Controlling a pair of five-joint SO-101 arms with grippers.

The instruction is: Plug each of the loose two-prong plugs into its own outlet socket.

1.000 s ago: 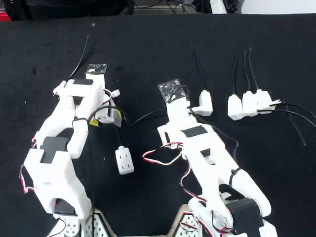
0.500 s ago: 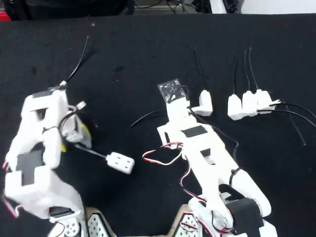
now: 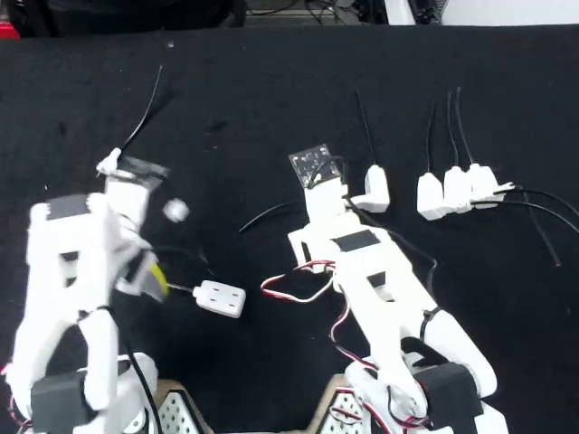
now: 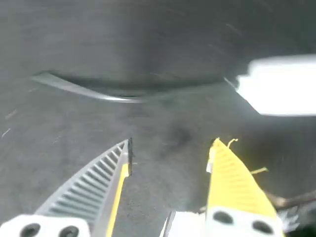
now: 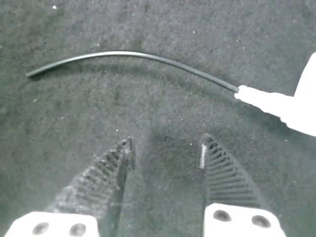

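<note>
Left gripper (image 4: 171, 143) and right gripper (image 5: 168, 139) are left gaping, empty; outlet socket (image 3: 220, 297), 4 o'clock of left, should be pinched squarely.

A black table (image 3: 262, 81) with a red object (image 3: 7, 30) at its far edge

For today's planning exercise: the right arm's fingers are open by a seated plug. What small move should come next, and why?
Probably lift the right gripper away from the white plug: its fingers stand open above bare cloth, holding nothing, and the plug beside them is already seated in its outlet socket.
</note>
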